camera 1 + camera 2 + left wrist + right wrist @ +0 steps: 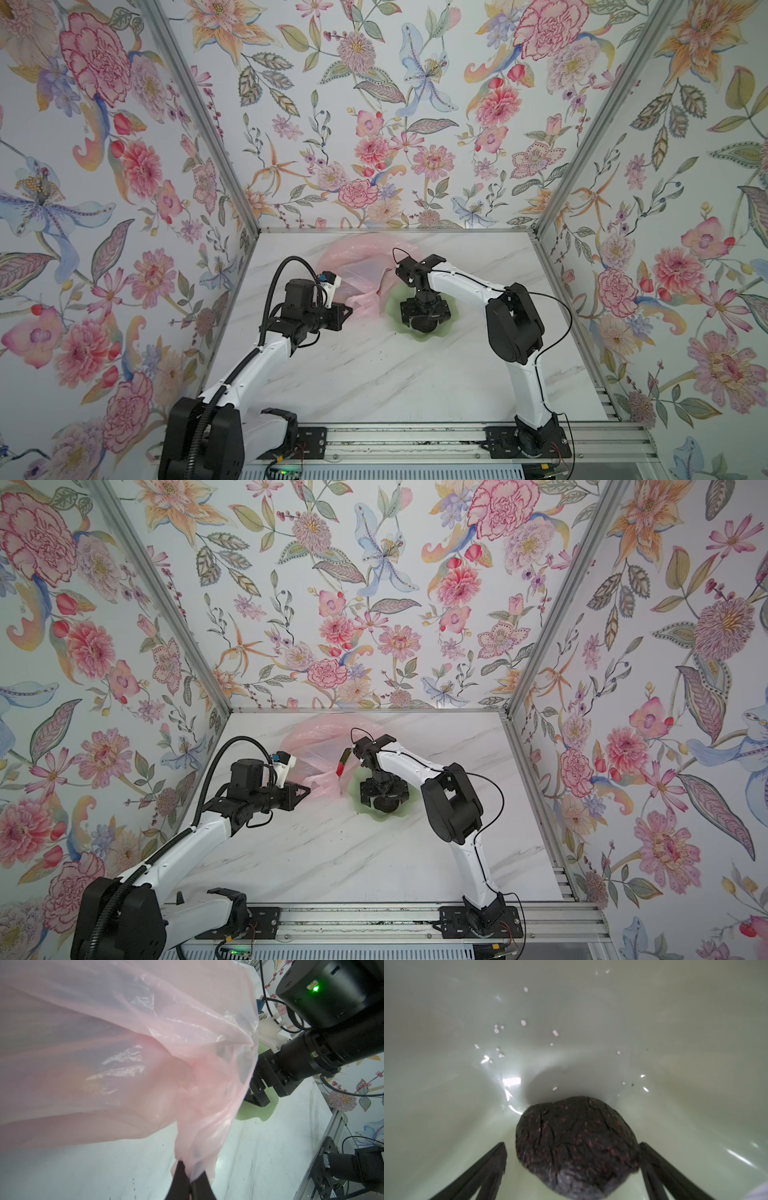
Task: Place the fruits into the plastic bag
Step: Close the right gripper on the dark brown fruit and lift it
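Both top views: high up at the front, angled down and back over the whole table point(374, 374), nearly identical. Left wrist cam: tight behind the plastic bag point(124, 1064), facing the dish point(253, 1111). Right wrist cam: inside that dish, very close on the dark fruit point(575, 1142).

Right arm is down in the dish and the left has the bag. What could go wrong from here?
1. The dark brown fruit sits off-centre between the open jaws of the right end effector, nearer one finger; closing may roll it across the glossy green dish.
2. The left end effector pinches only a thin bunch of the plastic bag; the film could slip out or sag shut before the drop.
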Controlling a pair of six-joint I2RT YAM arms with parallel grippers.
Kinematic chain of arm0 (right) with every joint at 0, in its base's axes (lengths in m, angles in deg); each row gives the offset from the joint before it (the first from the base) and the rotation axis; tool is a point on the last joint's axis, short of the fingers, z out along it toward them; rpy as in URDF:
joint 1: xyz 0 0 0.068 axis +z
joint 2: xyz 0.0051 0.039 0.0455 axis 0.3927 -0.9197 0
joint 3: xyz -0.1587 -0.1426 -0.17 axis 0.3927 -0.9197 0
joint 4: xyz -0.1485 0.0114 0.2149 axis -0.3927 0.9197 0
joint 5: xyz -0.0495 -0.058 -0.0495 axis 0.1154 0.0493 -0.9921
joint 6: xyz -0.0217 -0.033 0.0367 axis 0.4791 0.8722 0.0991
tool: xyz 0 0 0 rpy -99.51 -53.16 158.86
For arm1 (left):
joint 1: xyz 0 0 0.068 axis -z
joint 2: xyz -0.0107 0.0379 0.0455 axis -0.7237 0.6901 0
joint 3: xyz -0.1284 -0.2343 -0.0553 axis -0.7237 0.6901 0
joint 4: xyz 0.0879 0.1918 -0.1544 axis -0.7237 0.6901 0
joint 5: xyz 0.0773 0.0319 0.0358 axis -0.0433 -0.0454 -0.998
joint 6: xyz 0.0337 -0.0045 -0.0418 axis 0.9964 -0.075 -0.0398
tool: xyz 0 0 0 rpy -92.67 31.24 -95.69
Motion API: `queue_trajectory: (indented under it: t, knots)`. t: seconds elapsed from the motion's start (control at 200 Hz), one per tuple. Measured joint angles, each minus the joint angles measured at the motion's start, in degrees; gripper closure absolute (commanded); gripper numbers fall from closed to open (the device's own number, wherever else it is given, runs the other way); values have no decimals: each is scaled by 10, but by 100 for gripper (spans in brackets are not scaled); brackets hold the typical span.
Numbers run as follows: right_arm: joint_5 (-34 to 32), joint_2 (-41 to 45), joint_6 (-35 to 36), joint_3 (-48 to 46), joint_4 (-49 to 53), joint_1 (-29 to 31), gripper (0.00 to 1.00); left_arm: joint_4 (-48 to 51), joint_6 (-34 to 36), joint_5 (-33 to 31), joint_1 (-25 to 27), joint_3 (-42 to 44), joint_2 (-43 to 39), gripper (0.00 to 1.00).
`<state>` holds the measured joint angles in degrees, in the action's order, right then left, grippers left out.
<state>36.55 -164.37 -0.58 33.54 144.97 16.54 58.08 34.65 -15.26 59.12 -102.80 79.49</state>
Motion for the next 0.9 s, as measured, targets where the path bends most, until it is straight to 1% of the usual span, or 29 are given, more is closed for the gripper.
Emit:
queue_trajectory:
  t: [0.305,0.38,0.571,0.716,0.896]
  knots:
    - [-7,-18,9,26,3,-2,1,-37,12,5,-1,85,-2,100]
    - [-7,-26,9,32,2,-2,0,-40,12,5,-1,88,-2,100]
    - [-5,-46,9,33,2,-3,3,-58,12,5,-1,88,-2,100]
    - [-5,-48,8,33,2,-1,8,-59,14,2,-1,88,-3,100]
    - [-4,-48,5,33,2,5,18,-59,18,-3,-1,88,-16,100]
